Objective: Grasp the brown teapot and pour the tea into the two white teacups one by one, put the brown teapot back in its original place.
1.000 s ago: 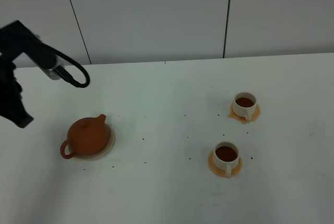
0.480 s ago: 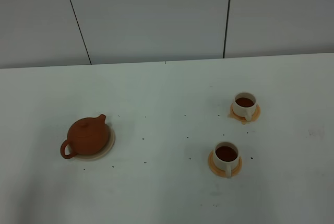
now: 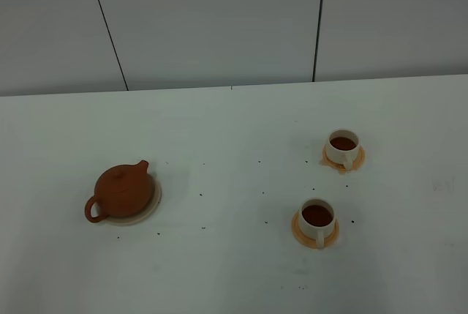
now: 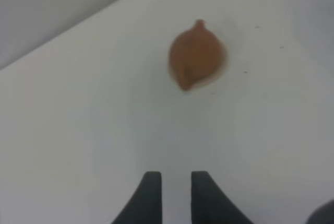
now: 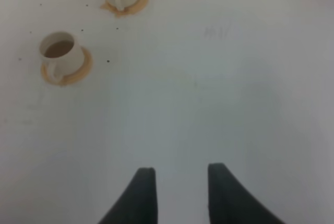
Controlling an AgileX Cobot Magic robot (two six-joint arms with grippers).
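Gone from the high view is the dark left arm that hung over the left part of the desk (image 3: 234, 277) a second ago; the teapot and cups sit just where they were. Along the near edge the white surface is bare except for a thin scatter of dark specks (image 3: 202, 227), so room is wide on every side of the pieces. Toward the right near part stands one white teacup (image 3: 317, 216) on its orange saucer (image 3: 303, 235), dark tea inside, handle toward the near edge. Toward the left, about as deep, the brown teapot (image 3: 121, 191) sits upright on the beige coaster (image 3: 153, 200), lid on, spout toward the far edge, loop handle toward the near left. Between teapot and cups lies a broad clear stretch. Farther back on the right the second teacup (image 3: 342, 148) rests on its own saucer (image 3: 358, 159), also filled, well apart from the first. Beyond, the desk's far edge meets a grey panelled wall (image 3: 219, 21). The left end effector (image 4: 176, 187) hangs above bare desk well short of the teapot, fingers a narrow gap apart, gripping nothing. The right end effector (image 5: 181, 182) hovers over empty surface well away from both cups, fingers moderately parted, touching nothing.
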